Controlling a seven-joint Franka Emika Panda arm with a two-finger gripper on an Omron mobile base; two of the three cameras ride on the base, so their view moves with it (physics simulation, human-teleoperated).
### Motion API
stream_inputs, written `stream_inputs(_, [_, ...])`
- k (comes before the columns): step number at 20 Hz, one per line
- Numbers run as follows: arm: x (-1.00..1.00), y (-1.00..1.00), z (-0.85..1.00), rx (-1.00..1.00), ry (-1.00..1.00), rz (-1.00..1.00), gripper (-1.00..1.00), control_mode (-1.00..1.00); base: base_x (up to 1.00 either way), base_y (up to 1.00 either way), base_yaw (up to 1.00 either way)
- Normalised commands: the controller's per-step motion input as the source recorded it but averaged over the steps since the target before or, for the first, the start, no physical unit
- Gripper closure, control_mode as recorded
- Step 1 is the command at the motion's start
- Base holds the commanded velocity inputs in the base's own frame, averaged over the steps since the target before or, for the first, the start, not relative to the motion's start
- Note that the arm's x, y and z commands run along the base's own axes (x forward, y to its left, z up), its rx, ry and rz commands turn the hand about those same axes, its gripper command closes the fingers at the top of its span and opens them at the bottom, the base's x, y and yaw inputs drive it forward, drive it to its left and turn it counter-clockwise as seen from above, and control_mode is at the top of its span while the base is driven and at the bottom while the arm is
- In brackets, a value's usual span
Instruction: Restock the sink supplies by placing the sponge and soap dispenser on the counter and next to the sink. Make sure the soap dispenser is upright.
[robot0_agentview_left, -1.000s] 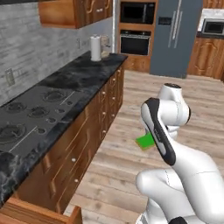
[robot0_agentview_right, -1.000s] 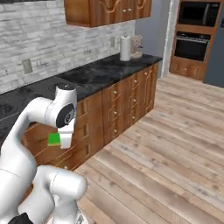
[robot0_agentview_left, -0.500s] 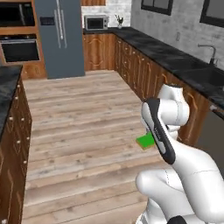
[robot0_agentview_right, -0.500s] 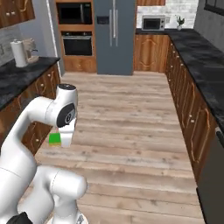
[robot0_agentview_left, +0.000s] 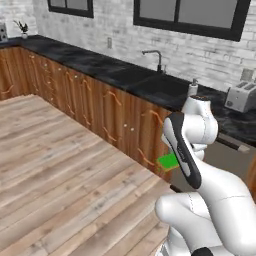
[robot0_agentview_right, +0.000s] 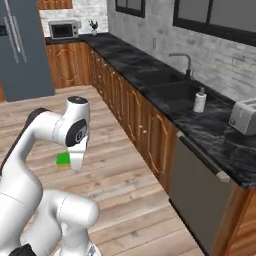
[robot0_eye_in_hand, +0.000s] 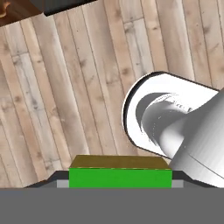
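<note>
The sponge (robot0_eye_in_hand: 120, 174), green over a yellow layer, sits between my gripper's (robot0_eye_in_hand: 120, 183) two finger tips, held above the wooden floor. From the base it shows as a green block (robot0_agentview_left: 168, 161) beside my forearm and just left of my hand (robot0_agentview_right: 63, 159). The gripper is shut on it. The soap dispenser (robot0_agentview_right: 200, 100) stands upright on the black counter (robot0_agentview_right: 212, 127), just right of the sink (robot0_agentview_right: 172, 86) with its gooseneck faucet (robot0_agentview_right: 186, 63). In the left base view the soap dispenser (robot0_agentview_left: 193, 87) stands behind my wrist, by the sink (robot0_agentview_left: 162, 82).
A toaster (robot0_agentview_right: 244, 115) stands on the counter right of the dispenser. A grey dishwasher front (robot0_agentview_right: 194, 187) sits under the counter among brown cabinets (robot0_agentview_left: 90, 102). Far left are a fridge (robot0_agentview_right: 20, 50) and a microwave (robot0_agentview_right: 64, 30). Open wooden floor (robot0_agentview_left: 55, 165) lies between me and the cabinets.
The whole picture has swung round: the base turned from the stovetop side, past the fridge, to face the sink counter. The sponge stays in my gripper in the same pose.
</note>
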Motion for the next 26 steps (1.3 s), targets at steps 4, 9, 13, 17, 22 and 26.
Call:
stream_inputs(4, [0.00, 0.00, 0.00, 0.00, 0.00, 0.00, 1.00, 1.00, 0.98, 0.73, -0.71])
stream_inputs(9, [0.00, 0.00, 0.00, 0.00, 0.00, 0.00, 1.00, 1.00, 0.97, 0.99, -0.59])
stream_inputs(13, [0.00, 0.00, 0.00, 0.00, 0.00, 0.00, 1.00, 1.00, 0.99, 1.00, -0.49])
stream_inputs(17, [0.00, 0.00, 0.00, 0.00, 0.00, 0.00, 1.00, 1.00, 1.00, 1.00, -0.47])
stream_inputs(22, [0.00, 0.00, 0.00, 0.00, 0.00, 0.00, 1.00, 1.00, 1.00, 1.00, -0.47])
stream_inputs(26, [0.00, 0.00, 0.00, 0.00, 0.00, 0.00, 1.00, 1.00, 0.95, 1.00, -0.43])
